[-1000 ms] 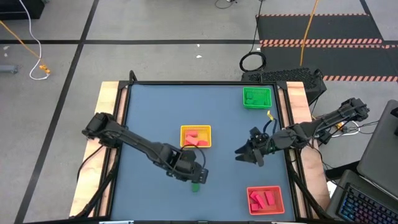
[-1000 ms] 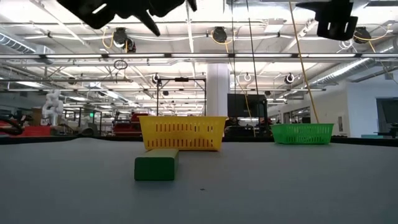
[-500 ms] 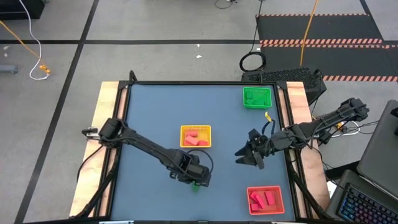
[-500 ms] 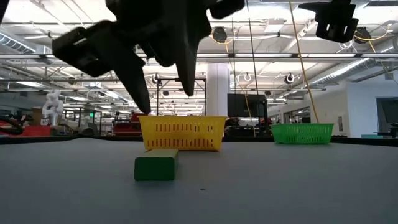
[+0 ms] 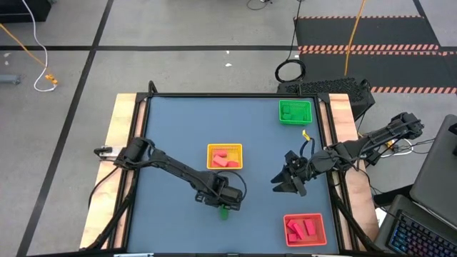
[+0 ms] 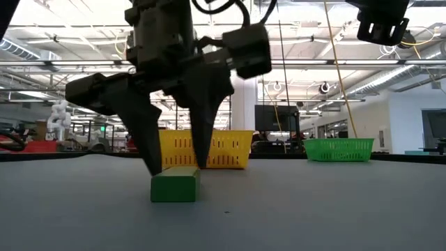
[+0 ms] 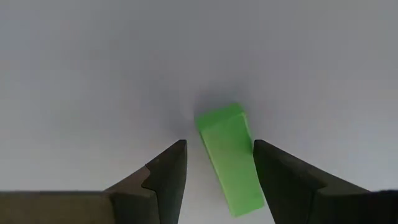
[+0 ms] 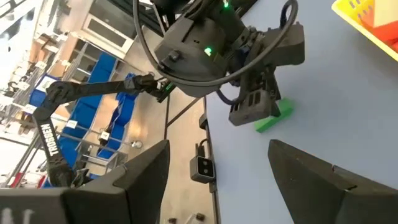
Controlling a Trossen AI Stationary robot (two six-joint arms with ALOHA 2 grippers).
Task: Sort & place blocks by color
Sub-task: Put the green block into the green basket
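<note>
Overhead, left tool partly hides green block.

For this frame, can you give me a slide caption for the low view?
Left gripper, fingers open, straddles the green block lying on the table, yellow tray and green tray behind.

The left gripper has come down, fingers apparently straddling the green block.
</note>
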